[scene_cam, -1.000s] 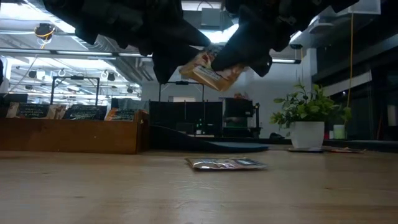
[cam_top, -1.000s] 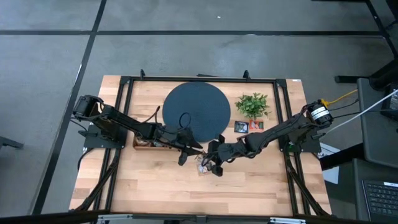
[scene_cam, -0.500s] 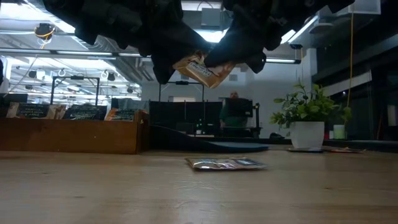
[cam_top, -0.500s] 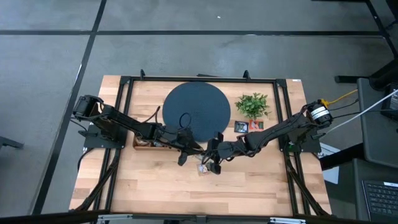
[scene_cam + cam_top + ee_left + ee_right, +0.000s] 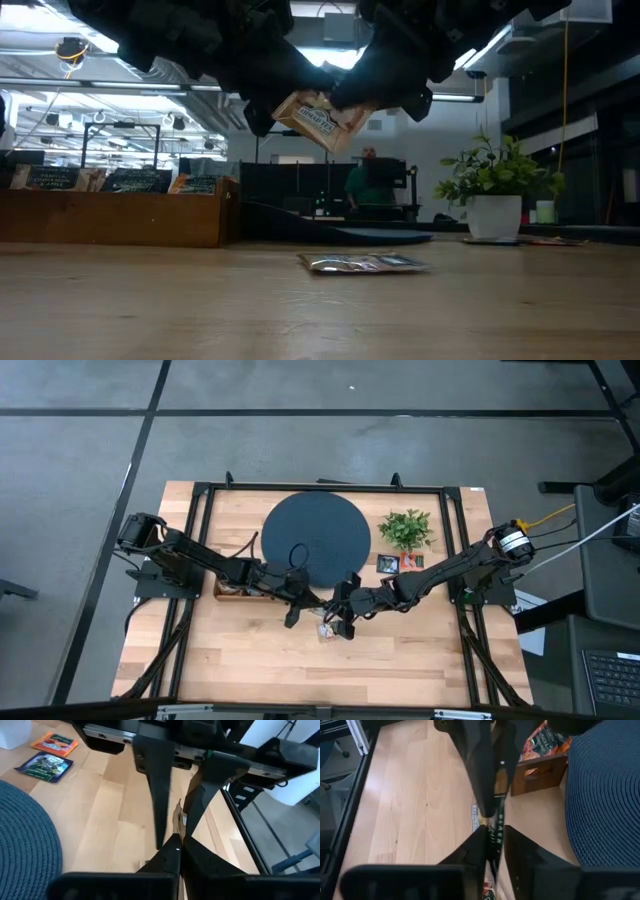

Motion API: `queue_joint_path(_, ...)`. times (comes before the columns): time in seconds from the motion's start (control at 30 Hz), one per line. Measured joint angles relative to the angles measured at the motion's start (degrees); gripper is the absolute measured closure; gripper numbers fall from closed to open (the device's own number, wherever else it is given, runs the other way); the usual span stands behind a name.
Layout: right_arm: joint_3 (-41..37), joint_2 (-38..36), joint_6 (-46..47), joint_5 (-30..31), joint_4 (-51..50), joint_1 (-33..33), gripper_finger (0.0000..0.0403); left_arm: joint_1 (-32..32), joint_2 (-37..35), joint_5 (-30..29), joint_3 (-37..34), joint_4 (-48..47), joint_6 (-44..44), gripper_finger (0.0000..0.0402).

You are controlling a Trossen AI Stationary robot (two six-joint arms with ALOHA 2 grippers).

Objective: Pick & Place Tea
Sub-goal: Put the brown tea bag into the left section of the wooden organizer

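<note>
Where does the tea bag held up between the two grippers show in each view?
High view: hidden under the grippers, mid-table.
Low view: tea bag in the air, top centre.
Left wrist view: edge-on between the fingers.
Right wrist view: edge-on between the fingers.
Shared landmark: the round mat, also.

High view looks straight down on the whole table (image 5: 250, 660), round dark mat (image 5: 315, 540) near centre, floor all round. Low view sits at tabletop height, facing level across the boards toward the room, the mat a thin dark edge far back. Left wrist view looks along its own fingers, close, the mat's rim at one side. Right wrist view likewise, the mat opposite. All four share the wood beside the mat.
</note>
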Motion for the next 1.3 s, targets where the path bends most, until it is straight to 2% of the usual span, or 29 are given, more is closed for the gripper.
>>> queue_joint_path(0.17, 0.00, 0.00, 2.59, -0.07, -0.04, -0.02, 0.0292, -0.98, 0.00, -0.11, 0.00, -0.27, 0.67, 0.0398)
queue_joint_path(0.47, 0.00, 0.00, 6.06, -0.46, -0.51, -0.07, 0.0195, -2.72, 0.00, -3.29, 0.00, -6.63, 0.64, 0.0398)
queue_joint_path(0.6, 0.00, 0.00, 6.28, -0.48, -1.56, -0.07, 0.0170, -3.80, -2.64, -5.10, -0.31, -10.41, 0.65, 0.0399)
queue_joint_path(0.73, -0.02, 0.00, 6.00, -0.46, -3.46, -0.05, 0.0164, -5.04, -8.93, -9.13, -4.90, -9.74, 0.43, 0.0399)
queue_joint_path(0.9, -0.20, 0.06, 6.50, 0.00, -2.07, -0.04, 0.0163, -6.13, -16.49, -13.06, -14.01, 2.07, -0.66, 0.0399)
queue_joint_path(1.03, -0.26, 0.67, 6.50, 0.99, 3.27, -0.06, 0.0163, -6.32, -18.52, -15.27, -19.21, 14.65, 0.84, 0.0399)
queue_joint_path(1.2, -0.28, 1.84, 4.57, 1.48, 11.37, -0.17, 0.0163, -6.35, -18.43, -17.27, -20.37, 23.53, 3.70, 0.0399)
queue_joint_path(1.3, -0.26, 2.02, 2.56, 4.89, 14.60, -0.17, 0.0163, -6.35, -18.40, -16.42, -20.35, 28.00, 5.40, 0.0399)
